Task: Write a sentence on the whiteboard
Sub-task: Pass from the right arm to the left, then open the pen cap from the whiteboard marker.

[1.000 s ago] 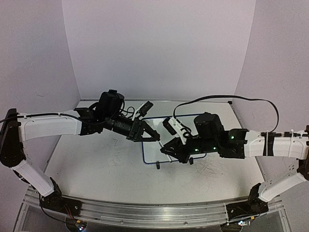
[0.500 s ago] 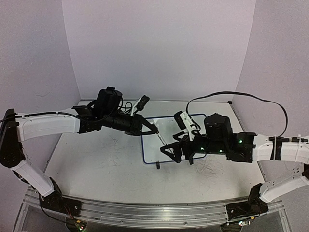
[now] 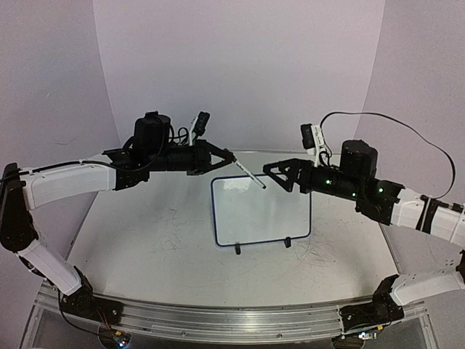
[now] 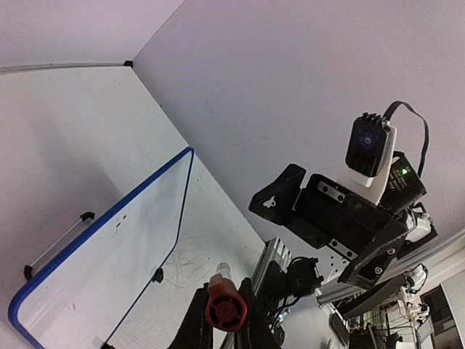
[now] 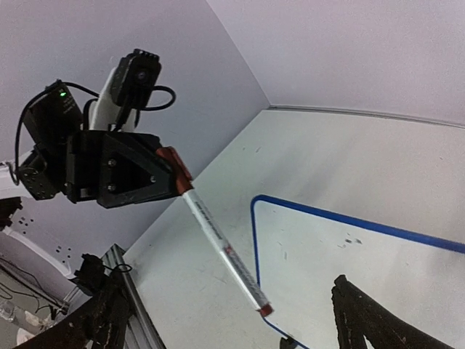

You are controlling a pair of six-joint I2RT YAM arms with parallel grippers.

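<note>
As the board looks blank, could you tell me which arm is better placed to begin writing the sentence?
Left. The left gripper is shut on the marker, whose free end points down toward the whiteboard. The right gripper is open and empty, raised above the board.

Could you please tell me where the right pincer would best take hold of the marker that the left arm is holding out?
Probably the bare white barrel of the marker, near its free end, approached from the right. The left pincer is clamped on the red cap, and the marker slants down toward the open right pincer, above the whiteboard.
</note>
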